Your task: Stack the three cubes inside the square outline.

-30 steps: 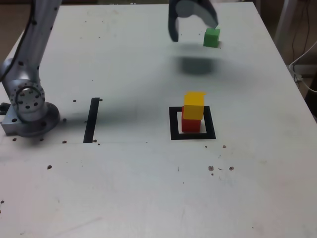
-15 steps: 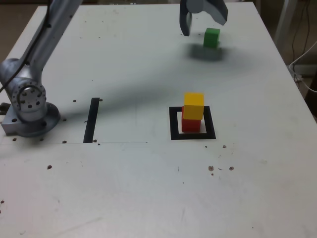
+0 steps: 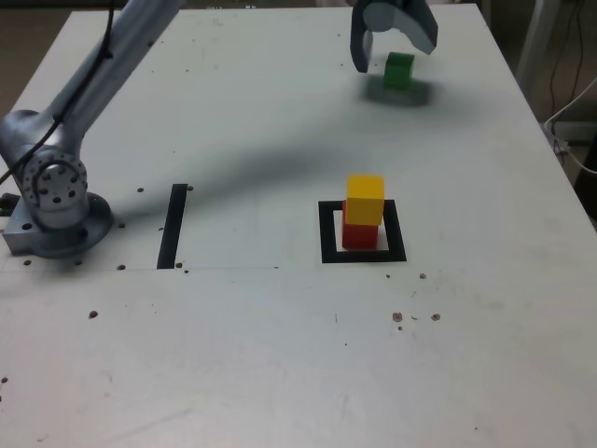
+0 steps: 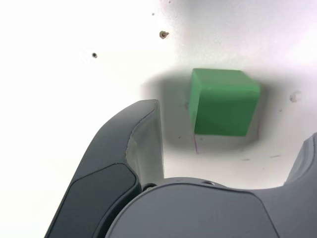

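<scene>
Fingers [image 3: 393, 39] spread wide hung over the green cube [image 3: 399, 70] at the far side of the white counter [image 3: 252, 112], gripping nothing, one finger on either side of the block in the wrist view [image 4: 224, 101]. The cube sat flat on the counter, well apart from the black square outline [image 3: 364, 255], where a yellow cube [image 3: 365, 199] rested on a red cube [image 3: 359, 234].

The yellow cube appeared to sit slightly off-square on the red one, though the exterior view was too soft to be sure. A tower that loose would likely topple if the green cube were set down off-centre or released from any height. A closer risk: the cube looked nearer one finger than the other, so a closing grip could shove or twist it rather than clamp it cleanly.

Counted on the counter: three cubes, one of each colour; one square outline; one straight black tape strip [image 3: 173, 225]; one arm.
</scene>
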Controlling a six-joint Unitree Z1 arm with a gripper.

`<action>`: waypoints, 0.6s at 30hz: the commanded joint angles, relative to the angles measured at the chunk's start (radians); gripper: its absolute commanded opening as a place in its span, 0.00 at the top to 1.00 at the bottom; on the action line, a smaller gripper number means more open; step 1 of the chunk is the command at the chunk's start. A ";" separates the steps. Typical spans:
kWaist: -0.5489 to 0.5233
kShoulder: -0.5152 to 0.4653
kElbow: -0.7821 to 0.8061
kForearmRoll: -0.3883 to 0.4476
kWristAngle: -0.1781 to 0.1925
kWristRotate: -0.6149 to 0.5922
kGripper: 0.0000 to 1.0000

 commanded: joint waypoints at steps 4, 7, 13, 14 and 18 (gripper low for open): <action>-0.010 0.034 -0.043 0.018 -0.003 0.001 0.10; -0.016 0.053 -0.063 0.028 -0.002 0.000 0.13; -0.027 0.079 -0.085 0.040 0.002 -0.009 0.27; -0.028 0.081 -0.087 0.040 0.004 -0.011 0.31; -0.032 0.083 -0.093 0.041 0.014 -0.020 0.45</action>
